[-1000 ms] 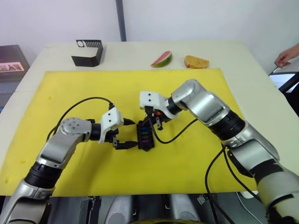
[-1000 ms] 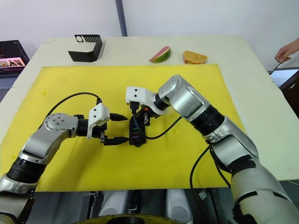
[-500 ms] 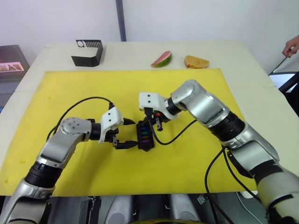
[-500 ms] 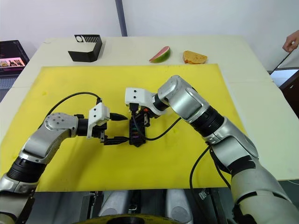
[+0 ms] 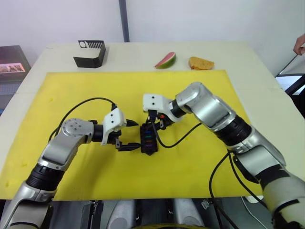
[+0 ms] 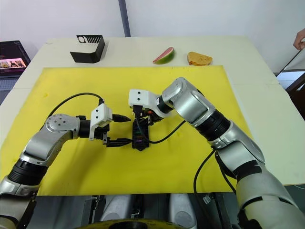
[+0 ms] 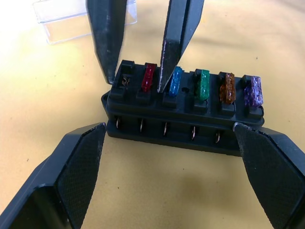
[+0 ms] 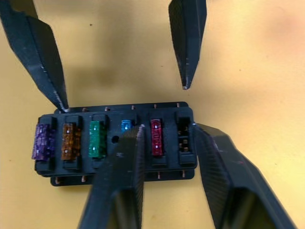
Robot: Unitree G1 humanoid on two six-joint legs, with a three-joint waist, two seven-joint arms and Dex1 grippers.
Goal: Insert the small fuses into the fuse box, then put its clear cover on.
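Black scalloped fuse box (image 7: 183, 117) holds five translucent small fuses (image 7: 202, 85).

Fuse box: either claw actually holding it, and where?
Neither grips it. Left claw is open, straddling the fuse box ends; right claw is open above it, empty.

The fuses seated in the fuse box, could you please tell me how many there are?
5, in one row of the fuse box: purple, orange, green, blue, red. The end slot beside red is empty.
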